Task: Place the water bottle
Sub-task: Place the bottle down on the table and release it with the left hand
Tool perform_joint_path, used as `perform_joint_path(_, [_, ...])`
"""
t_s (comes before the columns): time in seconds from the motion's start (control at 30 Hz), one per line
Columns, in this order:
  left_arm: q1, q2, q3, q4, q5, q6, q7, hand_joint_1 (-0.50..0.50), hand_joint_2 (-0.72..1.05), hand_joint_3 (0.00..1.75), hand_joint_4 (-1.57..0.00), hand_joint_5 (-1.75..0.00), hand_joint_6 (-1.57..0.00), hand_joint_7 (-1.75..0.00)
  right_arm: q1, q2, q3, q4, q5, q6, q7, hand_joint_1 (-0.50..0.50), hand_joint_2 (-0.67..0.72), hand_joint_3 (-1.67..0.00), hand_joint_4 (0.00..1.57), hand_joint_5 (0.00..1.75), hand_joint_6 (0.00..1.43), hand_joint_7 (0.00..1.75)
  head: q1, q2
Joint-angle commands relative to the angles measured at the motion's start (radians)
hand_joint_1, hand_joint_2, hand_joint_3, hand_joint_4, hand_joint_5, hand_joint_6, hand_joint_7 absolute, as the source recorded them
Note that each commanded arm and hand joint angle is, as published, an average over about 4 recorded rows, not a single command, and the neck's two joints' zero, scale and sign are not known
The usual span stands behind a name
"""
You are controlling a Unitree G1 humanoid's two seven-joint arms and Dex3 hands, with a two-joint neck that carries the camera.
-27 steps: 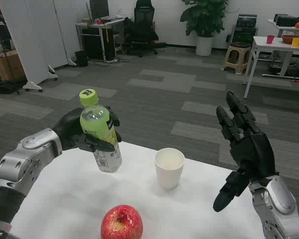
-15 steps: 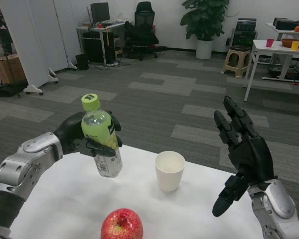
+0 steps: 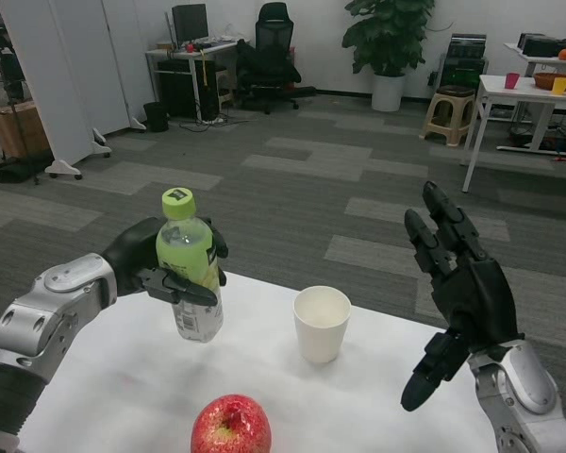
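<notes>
Left hand [image 3: 160, 269] grips water bottle [image 3: 190, 269] near-upright just above table [image 3: 104, 377]; right hand [image 3: 457, 283] raised, fingers spread, empty, right of paper cup [image 3: 322, 323].

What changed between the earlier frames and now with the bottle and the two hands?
The left hand, gripping the water bottle throughout, has turned it from tilted to nearly upright and lowered it toward the table. The right hand stayed raised and open; the cup and apple stayed put.
</notes>
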State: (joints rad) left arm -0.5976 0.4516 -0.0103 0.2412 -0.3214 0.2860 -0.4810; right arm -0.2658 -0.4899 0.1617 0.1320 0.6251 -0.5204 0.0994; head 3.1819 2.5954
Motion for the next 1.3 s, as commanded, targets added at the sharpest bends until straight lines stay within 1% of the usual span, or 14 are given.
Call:
perform_joint_path(0.03, [0.015,0.001,0.008,0.051,0.005,-0.039,-0.005,0.06,0.60,0.00,-1.57,-1.75,-1.39,-1.47,-0.012,-0.004,0.008,0.006,0.007,-0.010,0.002,-0.46,0.66,0.00,0.00,0.00,0.00,0.00,0.001,0.000])
perform_joint_path(0.17, [0.041,-0.022,-0.004,0.161,-0.012,-0.148,-0.005,0.06,0.65,0.04,-1.57,-1.75,-1.39,-1.47,-0.012,-0.004,0.016,0.009,0.011,-0.009,0.001,-0.46,0.66,0.00,0.00,0.00,0.00,0.00,0.009,-0.002])
perform_joint_path(0.27, [0.054,-0.039,-0.010,0.220,-0.032,-0.225,-0.004,0.04,0.63,0.02,-1.57,-1.75,-1.39,-1.47,-0.012,-0.003,0.018,0.011,0.011,-0.009,0.002,-0.46,0.66,0.00,0.00,0.00,0.00,0.00,0.011,-0.003])
perform_joint_path(0.33, [0.064,-0.050,-0.013,0.258,-0.046,-0.268,-0.004,0.03,0.60,0.00,-1.57,-1.75,-1.39,-1.45,-0.012,-0.003,0.020,0.013,0.012,-0.009,0.002,-0.46,0.66,0.00,0.00,0.00,0.00,0.00,0.011,-0.004])
perform_joint_path(0.5, [0.080,-0.067,-0.023,0.329,-0.053,-0.341,-0.005,0.00,0.69,0.07,-1.57,-1.75,-1.39,-1.40,-0.012,-0.002,0.024,0.014,0.013,-0.009,0.002,-0.46,0.66,0.00,0.00,0.00,0.00,0.00,0.015,-0.007])
perform_joint_path(0.6, [0.083,-0.072,-0.027,0.348,-0.053,-0.357,-0.005,-0.03,0.69,0.00,-1.57,-1.75,-1.39,-1.40,-0.012,-0.001,0.027,0.016,0.014,-0.009,0.002,-0.46,0.66,0.00,0.00,0.00,0.00,0.00,0.018,-0.006])
perform_joint_path(0.83, [0.087,-0.074,-0.029,0.357,-0.053,-0.360,-0.005,-0.06,0.69,0.04,-1.57,-1.75,-1.39,-1.40,-0.012,-0.001,0.030,0.017,0.016,-0.009,0.002,-0.46,0.66,0.00,0.00,0.00,0.00,0.00,0.020,-0.005])
perform_joint_path(0.9, [0.087,-0.074,-0.030,0.359,-0.053,-0.360,-0.004,-0.07,0.74,0.00,-1.55,-1.75,-1.36,-1.36,-0.012,-0.001,0.030,0.017,0.017,-0.009,0.002,-0.46,0.66,0.00,0.00,0.00,0.00,0.00,0.020,-0.005])
perform_joint_path(1.03, [0.088,-0.075,-0.030,0.359,-0.054,-0.360,-0.003,-0.16,0.78,0.00,-1.46,-1.75,-1.32,-1.19,-0.012,-0.001,0.031,0.017,0.018,-0.009,0.002,-0.46,0.66,0.00,0.00,0.00,0.00,0.00,0.022,-0.006])
perform_joint_path(1.07, [0.089,-0.075,-0.030,0.359,-0.054,-0.360,-0.003,-0.19,0.78,0.02,-1.42,-1.75,-1.30,-1.13,-0.012,0.000,0.032,0.018,0.018,-0.009,0.002,-0.46,0.66,0.00,0.00,0.00,0.00,0.00,0.023,-0.006])
perform_joint_path(1.13, [0.091,-0.077,-0.028,0.359,-0.064,-0.360,-0.002,-0.28,0.78,0.07,-1.22,-1.62,-1.18,-0.86,-0.012,0.001,0.032,0.021,0.018,-0.009,0.002,-0.46,0.66,0.00,0.00,0.00,0.00,0.00,0.025,-0.007])
perform_joint_path(1.2, [0.093,-0.077,-0.026,0.359,-0.076,-0.360,-0.003,-0.38,0.78,0.09,-0.83,-1.31,-0.94,-0.49,-0.012,0.001,0.033,0.023,0.019,-0.010,0.002,-0.46,0.66,0.00,0.00,0.00,0.00,0.00,0.027,-0.008])
perform_joint_path(1.27, [0.095,-0.077,-0.026,0.359,-0.082,-0.360,-0.003,-0.44,0.72,0.09,-0.43,-0.95,-0.67,-0.28,-0.012,0.001,0.033,0.023,0.019,-0.010,0.002,-0.46,0.66,0.00,0.00,0.00,0.00,0.00,0.026,-0.008])
perform_joint_path(1.3, [0.096,-0.077,-0.026,0.359,-0.084,-0.360,-0.004,-0.47,0.67,0.09,-0.33,-0.85,-0.58,-0.23,-0.012,0.001,0.033,0.023,0.019,-0.010,0.002,-0.46,0.66,0.00,0.00,0.00,0.00,0.00,0.026,-0.009])
